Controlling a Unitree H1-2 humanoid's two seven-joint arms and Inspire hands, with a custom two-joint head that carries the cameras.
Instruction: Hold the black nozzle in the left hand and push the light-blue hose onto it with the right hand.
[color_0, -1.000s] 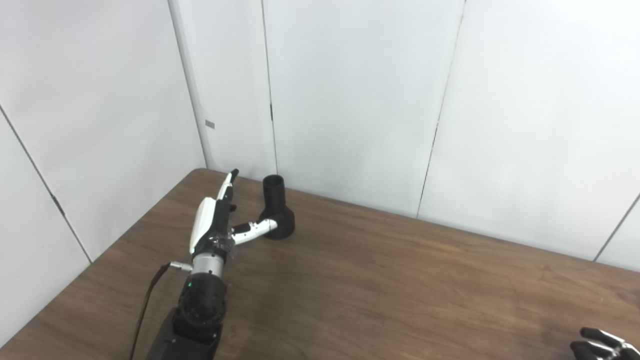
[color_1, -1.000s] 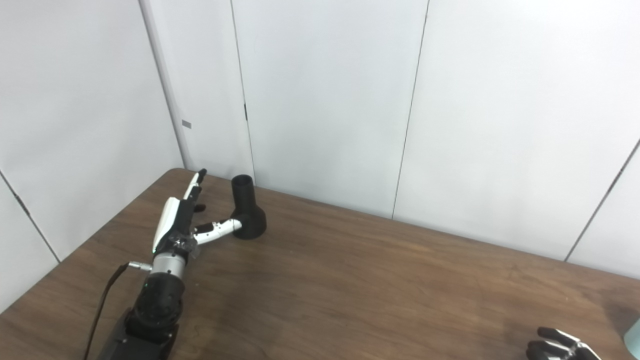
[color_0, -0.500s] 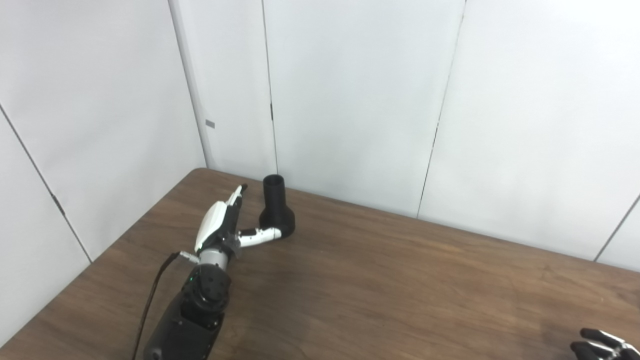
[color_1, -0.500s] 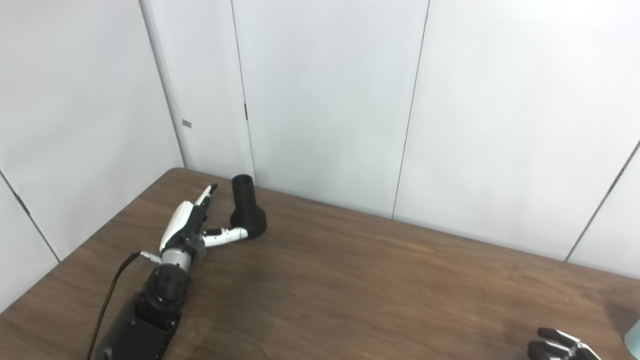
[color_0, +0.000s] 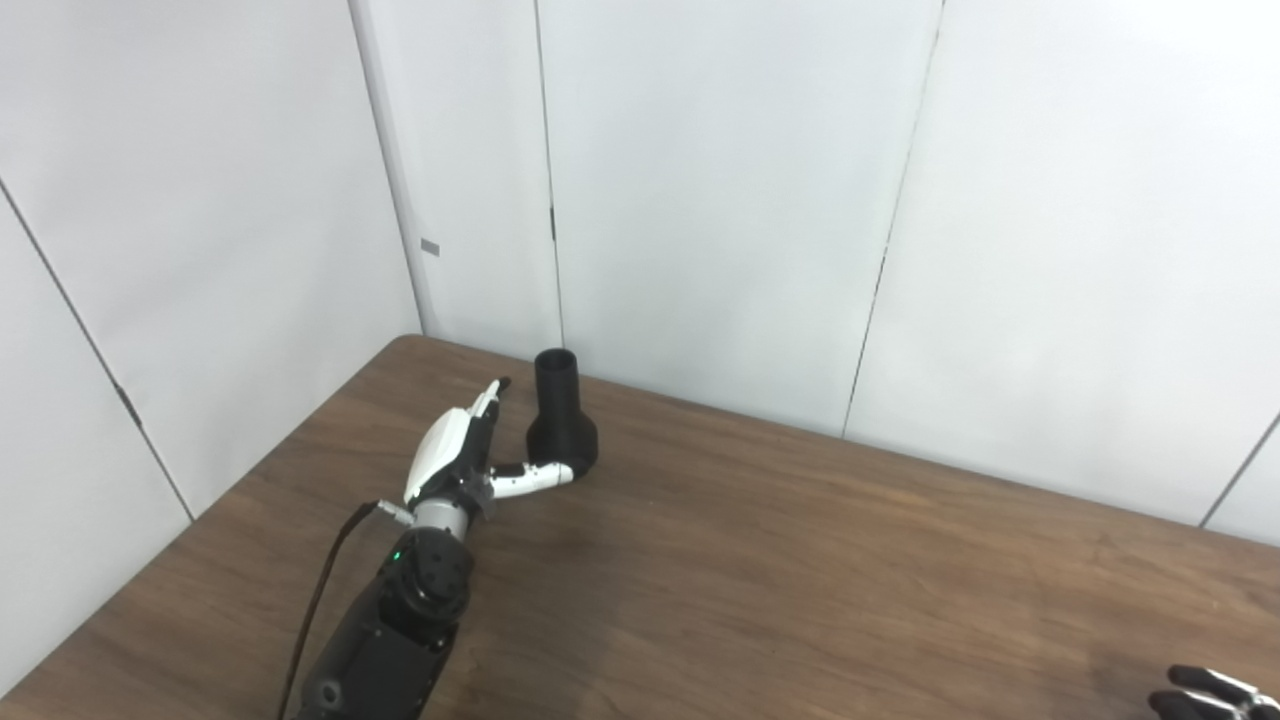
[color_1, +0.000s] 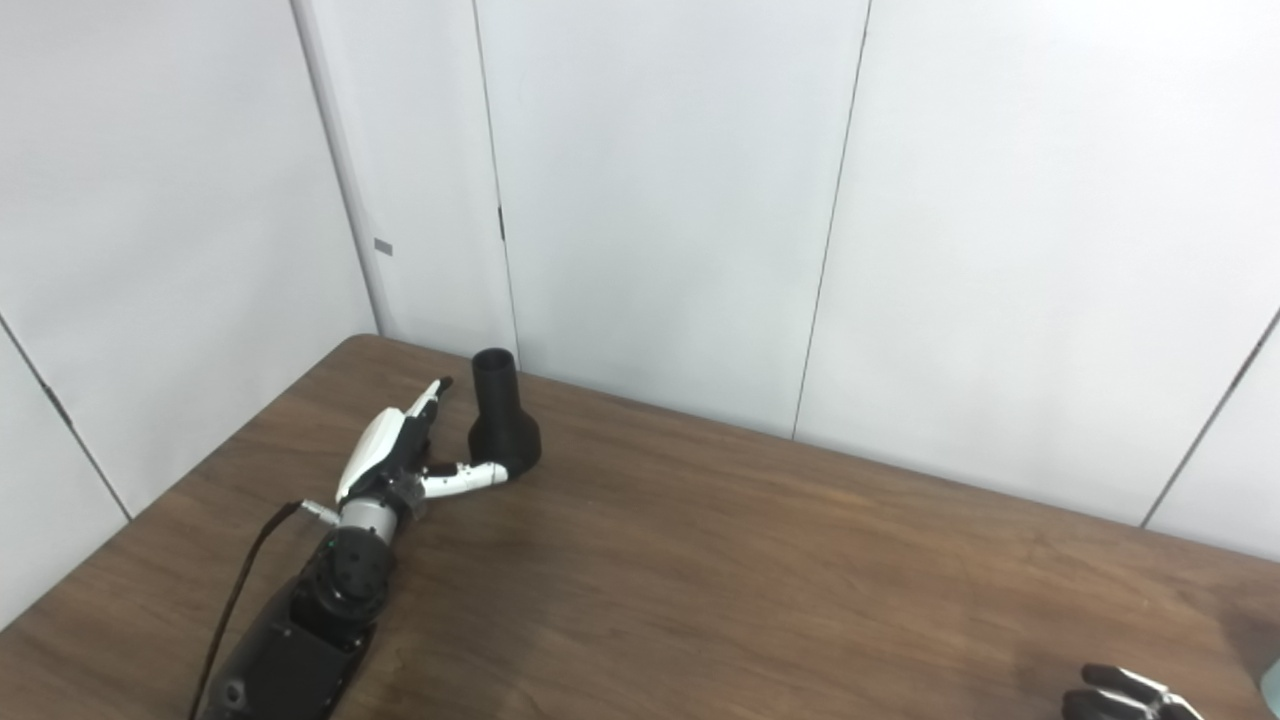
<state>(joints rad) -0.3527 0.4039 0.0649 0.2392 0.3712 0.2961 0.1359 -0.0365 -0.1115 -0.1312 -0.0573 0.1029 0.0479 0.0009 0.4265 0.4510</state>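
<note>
Since a second ago we see our left robot hand (color_0: 455, 460) lower and farther along the desk (color_0: 800, 560), its fingers now flattened toward the black nozzle (color_0: 560, 425) rather than raised above it; the whole view has also slid a little, so the camera moved too. That robot hand is open and holds nothing — the fingers (color_1: 425, 405) stretch along the nozzle's left side while the thumb (color_0: 535, 476) reaches to the near side of its flared base, seemingly touching it.

We find the nozzle standing upright at the far left of the desk, close to the far edge and the white wall panels (color_0: 720, 200). Its long axis is vertical, wide base down, narrow open mouth pointing up.

Right of the nozzle the brown desk runs broad toward our right robot hand (color_1: 1125, 695), which only peeks in at the near right corner — we cannot tell how it is set. A sliver of pale blue (color_1: 1272, 678) shows at the right edge.
</note>
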